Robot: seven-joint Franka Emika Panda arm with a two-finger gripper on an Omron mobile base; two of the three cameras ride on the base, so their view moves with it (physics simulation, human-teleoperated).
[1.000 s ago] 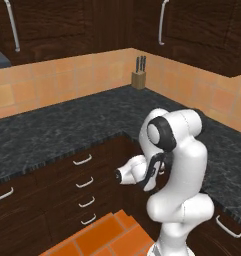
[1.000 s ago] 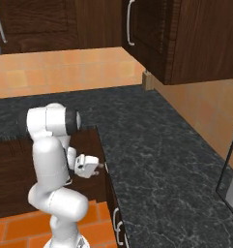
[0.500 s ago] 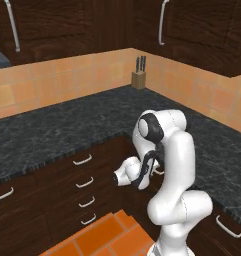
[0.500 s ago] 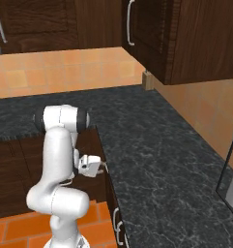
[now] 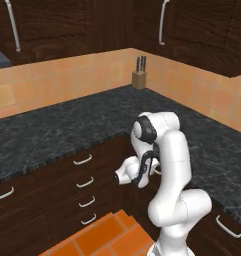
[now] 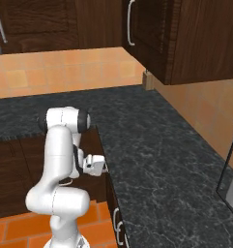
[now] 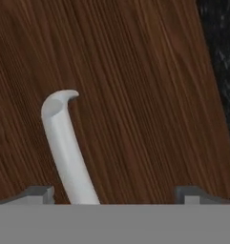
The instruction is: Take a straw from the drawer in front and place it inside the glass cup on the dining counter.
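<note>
My gripper (image 7: 116, 195) is open, its two dark fingertips (image 7: 40, 193) standing wide apart right before the dark brown wood front of the drawer (image 7: 145, 95). The curved silver handle (image 7: 64, 143) rises between the fingertips, nearer the left one, with nothing gripped. In the right base view the gripper (image 6: 102, 165) points at the cabinet front just under the edge of the black counter (image 6: 152, 160). From the left base view the white hand (image 5: 126, 174) sits low in the corner, in front of the drawer. The straw, the glass cup and the dining counter are out of view.
Black speckled counters (image 5: 67, 130) run along both walls and meet in a corner. A knife block (image 5: 139, 77) stands at the back. A stack of narrower drawers (image 5: 84, 182) is to the left. Dark upper cabinets (image 6: 185, 34) hang overhead. Orange tile floor (image 5: 97, 235) lies below.
The arm's upper joints have swung and the hand has edged closer to the drawer front. The jaws have stayed open.
</note>
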